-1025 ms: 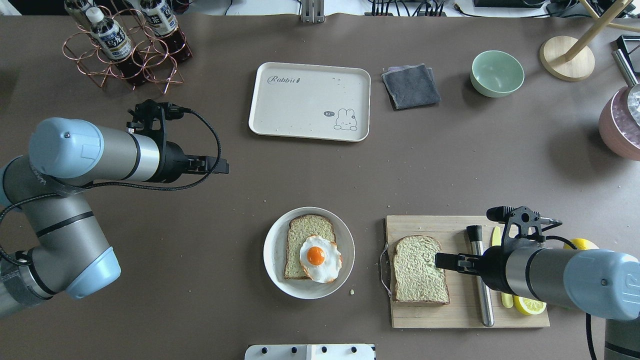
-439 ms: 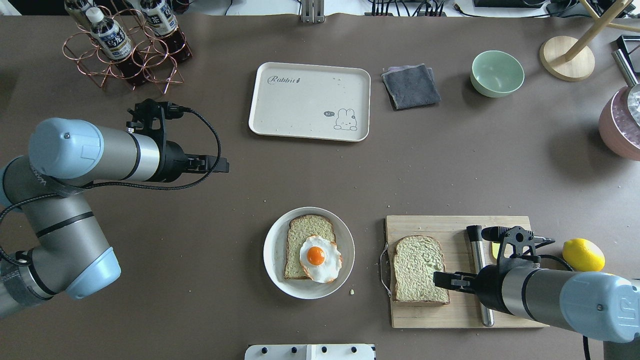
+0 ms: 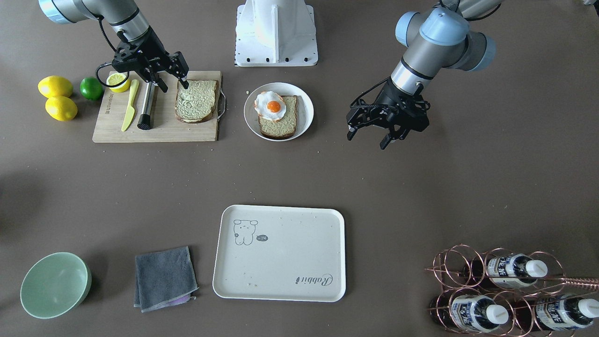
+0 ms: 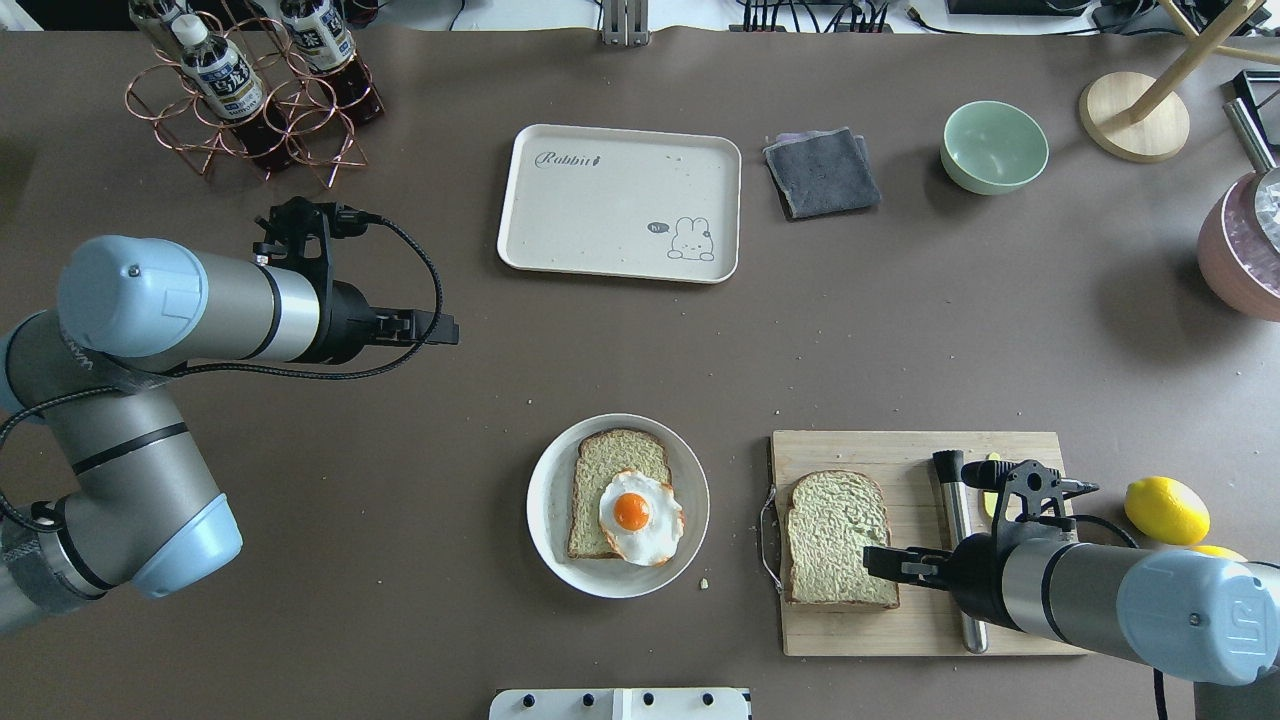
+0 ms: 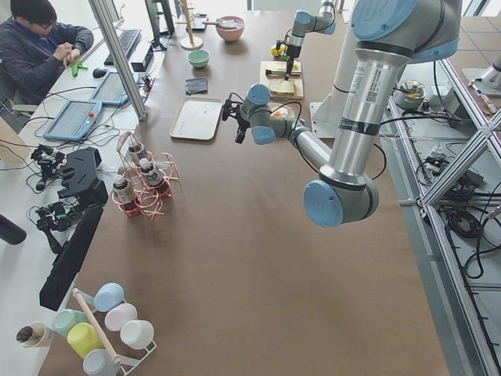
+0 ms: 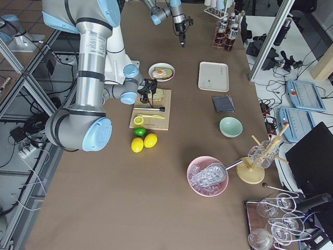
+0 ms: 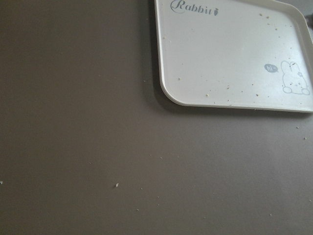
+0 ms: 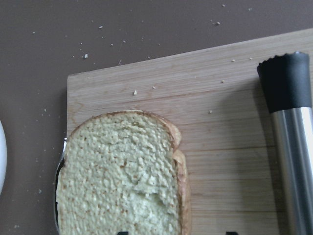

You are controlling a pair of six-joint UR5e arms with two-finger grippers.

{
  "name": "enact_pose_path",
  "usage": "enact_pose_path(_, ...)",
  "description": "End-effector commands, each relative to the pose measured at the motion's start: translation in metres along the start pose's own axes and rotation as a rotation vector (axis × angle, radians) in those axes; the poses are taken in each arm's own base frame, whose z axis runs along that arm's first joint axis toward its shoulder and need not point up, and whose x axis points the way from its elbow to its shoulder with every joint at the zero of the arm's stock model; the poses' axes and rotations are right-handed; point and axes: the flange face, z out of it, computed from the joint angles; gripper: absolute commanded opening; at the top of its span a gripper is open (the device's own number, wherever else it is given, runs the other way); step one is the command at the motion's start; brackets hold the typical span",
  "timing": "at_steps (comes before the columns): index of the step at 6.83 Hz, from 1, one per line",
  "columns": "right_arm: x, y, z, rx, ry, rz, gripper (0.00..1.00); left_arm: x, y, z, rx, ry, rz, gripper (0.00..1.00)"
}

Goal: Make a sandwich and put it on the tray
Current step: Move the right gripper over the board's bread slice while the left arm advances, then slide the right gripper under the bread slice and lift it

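Note:
One bread slice [image 4: 835, 535] lies on the wooden cutting board [image 4: 900, 450]. My right gripper [image 4: 875, 560] is open and empty, low over that slice's near right corner; it also shows in the front view [image 3: 174, 86]. In the right wrist view the slice [image 8: 117, 181] fills the lower left. A second bread slice [image 4: 620, 460] lies on a round white plate [image 4: 545, 500] with the fried egg [image 4: 640, 515] on top. The cream tray [image 4: 620, 203] sits at the far middle, bare. My left gripper [image 4: 445, 330] hangs open and empty above the table, left of the plate.
A steel tool with a black end [image 4: 960, 540], a yellow knife [image 3: 128, 105] and a lemon half [image 3: 117, 82] lie on the board. Lemons [image 3: 56, 86] and a lime [image 3: 91, 88] sit beside it. A grey cloth [image 4: 822, 172], green bowl [image 4: 994, 147] and bottle rack [image 4: 255, 95] stand at the far side.
My right gripper has moved toward the table's near edge along the bread slice's right side and lower. The left arm has not moved.

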Motion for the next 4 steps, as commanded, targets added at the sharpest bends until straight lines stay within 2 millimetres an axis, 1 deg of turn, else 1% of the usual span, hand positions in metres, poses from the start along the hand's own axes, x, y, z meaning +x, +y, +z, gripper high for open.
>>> enact_pose_path(1, 0.001, 0.011, 0.004, -0.004, -0.001, -0.013, 0.70, 0.000, 0.000, 0.001, 0.000, -0.001, 0.001, 0.98)
enact_pose_path(2, 0.001, 0.016, 0.005, -0.004, 0.002, -0.020, 0.69, -0.001, 0.000, 0.001, -0.001, -0.002, -0.001, 0.98)
enact_pose_path(3, 0.001, 0.020, 0.006, -0.010, 0.001, -0.024, 0.64, -0.001, 0.000, 0.001, -0.001, -0.002, 0.001, 0.98)
enact_pose_path(4, 0.000, 0.024, 0.007, -0.004, 0.002, -0.031, 0.61, -0.001, 0.000, 0.001, -0.001, -0.002, 0.001, 0.98)
